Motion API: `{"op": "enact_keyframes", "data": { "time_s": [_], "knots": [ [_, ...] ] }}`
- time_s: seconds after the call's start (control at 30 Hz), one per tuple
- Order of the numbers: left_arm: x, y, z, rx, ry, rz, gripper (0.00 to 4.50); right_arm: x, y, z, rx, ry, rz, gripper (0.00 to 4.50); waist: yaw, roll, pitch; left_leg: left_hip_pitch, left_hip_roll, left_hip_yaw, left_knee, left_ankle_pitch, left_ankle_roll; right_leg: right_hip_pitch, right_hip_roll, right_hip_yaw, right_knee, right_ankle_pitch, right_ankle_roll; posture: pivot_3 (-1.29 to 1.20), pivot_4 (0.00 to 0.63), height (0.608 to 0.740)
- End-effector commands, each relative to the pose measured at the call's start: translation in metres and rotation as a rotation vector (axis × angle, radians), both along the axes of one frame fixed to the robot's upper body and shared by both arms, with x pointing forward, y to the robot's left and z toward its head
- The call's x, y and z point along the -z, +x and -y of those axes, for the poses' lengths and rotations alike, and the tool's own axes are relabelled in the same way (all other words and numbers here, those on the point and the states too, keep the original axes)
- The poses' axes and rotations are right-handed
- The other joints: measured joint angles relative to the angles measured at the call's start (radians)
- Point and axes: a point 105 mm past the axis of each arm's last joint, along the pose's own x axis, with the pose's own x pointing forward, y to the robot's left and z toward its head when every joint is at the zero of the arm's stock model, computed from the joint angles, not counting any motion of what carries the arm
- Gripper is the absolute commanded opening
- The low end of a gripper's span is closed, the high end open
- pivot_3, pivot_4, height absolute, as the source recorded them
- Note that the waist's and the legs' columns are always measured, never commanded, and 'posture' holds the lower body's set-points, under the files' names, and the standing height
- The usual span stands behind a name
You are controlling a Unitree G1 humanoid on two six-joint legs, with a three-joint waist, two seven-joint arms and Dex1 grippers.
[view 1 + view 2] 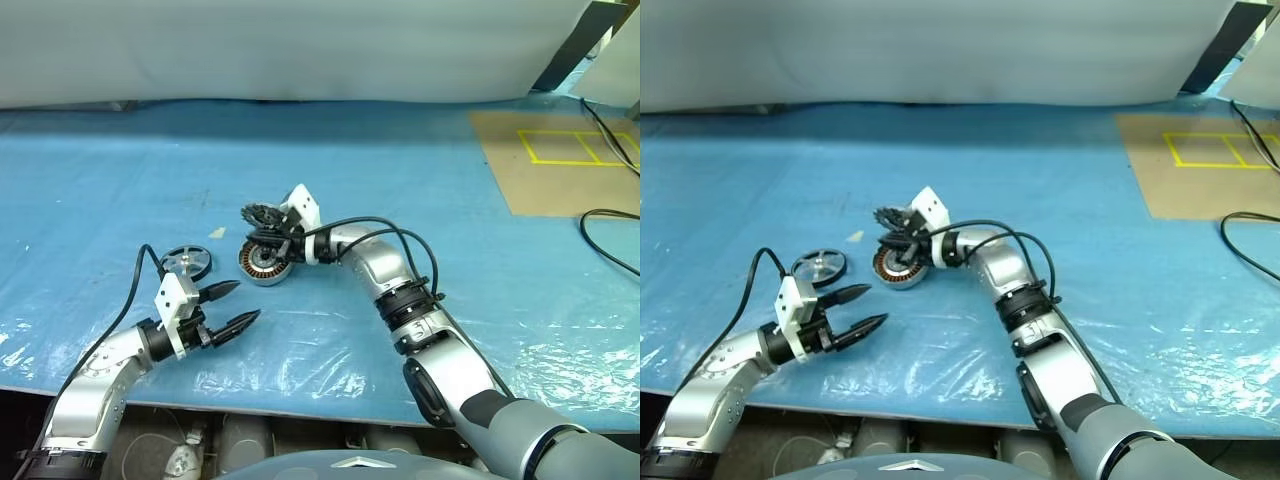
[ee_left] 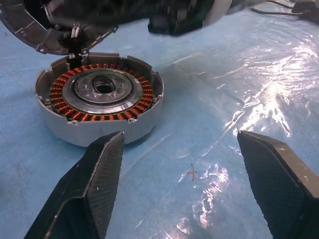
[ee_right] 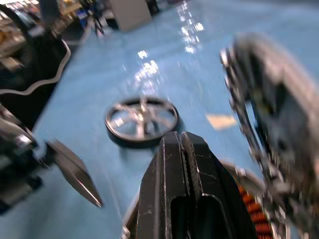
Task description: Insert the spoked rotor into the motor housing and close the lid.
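Blue sheet (image 1: 420,190): spoked rotor (image 1: 186,262) lies beyond left gripper (image 1: 240,305) (jaws apart).

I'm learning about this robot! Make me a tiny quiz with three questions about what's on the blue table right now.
1. True or false: the spoked wheel is already inside the round motor can.
2. Which claw is wide open? A) left claw B) right claw
3. Fill in: the lid is tipped ___, so the copper coils show.

Key: 1. False, it lies on the blue sheet beside the can. 2. A; the right claw is shut, up by the lid. 3. Open.
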Motion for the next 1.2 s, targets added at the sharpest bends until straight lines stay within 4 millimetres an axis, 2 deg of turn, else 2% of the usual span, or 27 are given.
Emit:
{"op": "enact_keyframes", "data": {
  "time_s": [0.03,0.2,0.3,0.53,0.63,0.87,1.03,1.1,1.2],
  "knots": [
    [-0.006,0.000,0.002,0.010,-0.002,0.026,3.80,0.012,-0.004,-0.003,-0.013,-0.082,0.060,0.03,0.000,0.000,0.000,0.000,0.000,0.000,0.000,0.000,0.000,0.000,0.000,0.000,0.000,0.000,0.000,0.00,0.150,0.740],
    [-0.006,0.000,0.002,0.005,-0.003,0.029,3.80,0.063,0.004,0.005,0.062,-0.324,0.113,0.03,-0.002,0.000,0.000,0.000,0.000,0.000,-0.001,0.000,-0.001,0.000,0.000,0.000,-0.001,0.000,0.000,0.00,0.150,0.740],
    [-0.006,0.000,0.002,0.002,-0.004,0.028,3.80,0.071,0.009,0.006,0.098,-0.351,0.098,0.03,-0.005,0.000,0.000,0.004,0.000,0.000,-0.001,0.000,-0.001,0.002,0.000,0.000,0.000,-0.003,-0.004,0.00,0.150,0.740],
    [-0.006,0.000,0.003,0.002,-0.005,0.023,3.80,0.044,-0.001,-0.001,0.034,-0.192,0.070,0.03,0.000,0.000,0.000,0.005,0.000,0.001,0.001,0.000,0.000,0.004,-0.002,0.001,-0.001,-0.003,-0.005,0.00,0.150,0.740],
    [-0.006,0.001,0.003,0.003,-0.006,0.024,3.80,0.019,-0.005,-0.005,-0.007,-0.057,0.001,0.03,0.000,0.000,0.000,0.002,0.000,0.001,0.001,0.000,0.000,0.002,-0.002,0.001,-0.001,-0.003,-0.004,0.00,0.150,0.740],
    [-0.007,0.001,0.004,0.018,-0.006,0.017,3.80,0.036,0.009,0.000,0.085,-0.201,0.113,0.03,-0.002,0.000,0.000,0.000,0.000,0.001,-0.001,0.000,0.000,0.000,0.000,-0.001,0.000,0.000,0.000,0.00,0.150,0.740],
    [-0.011,0.004,-0.005,0.001,0.009,0.037,3.80,0.050,0.017,0.006,0.153,-0.261,0.145,0.03,-0.002,0.000,0.000,0.001,0.000,0.001,-0.001,0.000,0.000,0.000,-0.001,0.000,0.000,0.000,0.000,0.00,0.150,0.740],
    [-0.012,0.006,-0.006,-0.007,0.010,0.043,3.80,0.046,0.022,0.007,0.187,-0.230,0.116,0.03,-0.002,0.000,0.000,0.002,0.000,0.001,-0.001,0.000,0.000,0.001,-0.001,0.000,0.000,-0.002,-0.004,0.00,0.150,0.740],
    [-0.013,0.006,-0.006,-0.009,0.008,0.045,3.80,0.035,0.017,0.000,0.142,-0.169,0.099,0.03,-0.002,0.000,0.000,0.002,0.000,0.001,0.000,0.000,0.000,0.001,-0.001,0.000,0.000,-0.002,-0.004,0.00,0.150,0.740]
  ]
}}
